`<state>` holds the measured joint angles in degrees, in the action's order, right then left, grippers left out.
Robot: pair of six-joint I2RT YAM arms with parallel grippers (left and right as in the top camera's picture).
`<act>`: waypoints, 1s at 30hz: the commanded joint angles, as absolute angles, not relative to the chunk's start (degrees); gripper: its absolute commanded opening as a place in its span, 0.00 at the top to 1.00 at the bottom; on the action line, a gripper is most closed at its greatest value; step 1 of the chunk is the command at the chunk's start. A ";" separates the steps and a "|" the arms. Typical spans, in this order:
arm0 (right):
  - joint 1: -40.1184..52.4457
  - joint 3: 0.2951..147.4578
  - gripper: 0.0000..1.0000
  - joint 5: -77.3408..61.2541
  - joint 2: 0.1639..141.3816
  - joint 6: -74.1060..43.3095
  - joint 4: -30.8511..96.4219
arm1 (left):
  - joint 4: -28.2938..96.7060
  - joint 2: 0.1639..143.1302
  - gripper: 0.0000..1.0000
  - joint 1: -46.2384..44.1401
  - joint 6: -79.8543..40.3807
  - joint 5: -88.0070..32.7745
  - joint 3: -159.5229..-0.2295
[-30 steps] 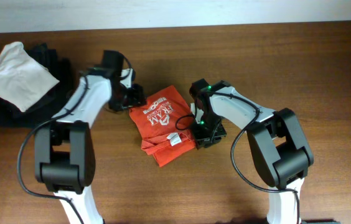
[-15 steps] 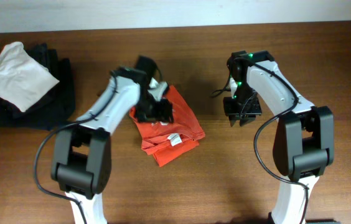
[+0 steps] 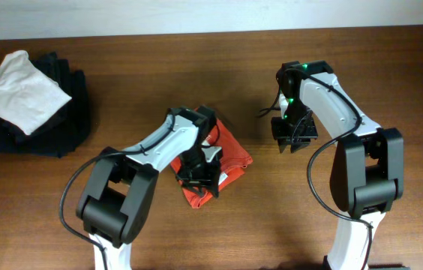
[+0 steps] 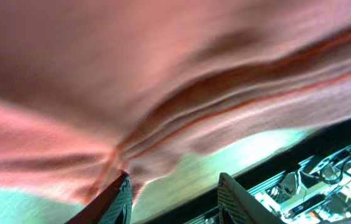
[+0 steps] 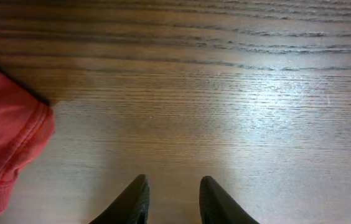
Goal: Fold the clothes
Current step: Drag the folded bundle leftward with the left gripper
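The left gripper sits on the folded red T-shirt, its fingers seemingly parted, the cloth blurred. The right gripper, narrowly parted and empty, hovers over the wooden table.

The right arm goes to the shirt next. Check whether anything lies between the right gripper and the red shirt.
Nothing visible does: only bare table lies between the right gripper and the red shirt. The left gripper is over the shirt itself.

Soft matt red cloth shirt — ribbed hem, grained brown wood table — faint sheen, crumpled white fabric
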<state>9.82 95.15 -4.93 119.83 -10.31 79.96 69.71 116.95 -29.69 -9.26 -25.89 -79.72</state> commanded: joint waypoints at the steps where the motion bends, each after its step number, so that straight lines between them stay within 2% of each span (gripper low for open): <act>1: 9.34 96.03 0.69 -3.77 118.32 -9.89 80.14 | 69.78 109.12 0.55 -25.30 -13.10 -16.60 -83.26; 2: 9.34 96.03 0.68 -3.77 118.32 -9.89 80.14 | 68.84 106.72 0.54 -23.83 -14.68 -13.72 -83.83; 5: 9.34 96.03 0.68 -3.77 118.32 -9.91 80.14 | 63.53 101.41 0.32 -19.35 -18.61 -7.60 -83.85; 7: 9.34 96.03 0.68 -3.79 118.32 -9.91 80.18 | 60.01 100.99 0.28 -16.38 -17.91 -7.90 -83.83; 12: 9.34 96.03 0.68 -3.79 118.32 -9.91 80.47 | 54.22 106.06 0.23 -11.79 -0.49 -17.82 -83.61; 15: 9.34 96.03 0.68 -3.77 118.32 -9.89 80.66 | 53.82 110.78 0.20 -8.62 -0.34 -19.31 -83.61; 18: 9.34 96.03 0.67 -3.77 118.32 -9.89 80.64 | 54.94 114.56 0.13 -5.41 -0.99 -26.68 -83.57; 24: 9.34 96.03 0.65 -3.79 118.32 -9.91 80.58 | 53.10 118.98 0.13 -5.63 -4.71 -27.68 -83.53; 25: 9.34 96.03 0.65 -3.79 118.32 -9.91 80.60 | 52.71 119.46 0.18 -6.20 -4.71 -27.68 -83.53; 27: 9.34 96.03 0.65 -3.79 118.32 -9.91 80.62 | 51.24 120.90 0.44 -7.22 -4.93 -27.68 -83.53; 28: 9.34 96.03 0.65 -3.79 118.32 -9.91 80.62 | 50.39 121.40 0.51 -7.66 -4.93 -27.66 -83.53; 30: 9.34 96.01 0.65 -3.79 118.32 -9.91 80.64 | 48.84 121.99 0.77 -7.97 -4.93 -27.57 -83.53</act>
<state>9.82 95.15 -4.69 119.83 -10.24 80.42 50.65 119.77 -6.98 -5.02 -26.13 -83.90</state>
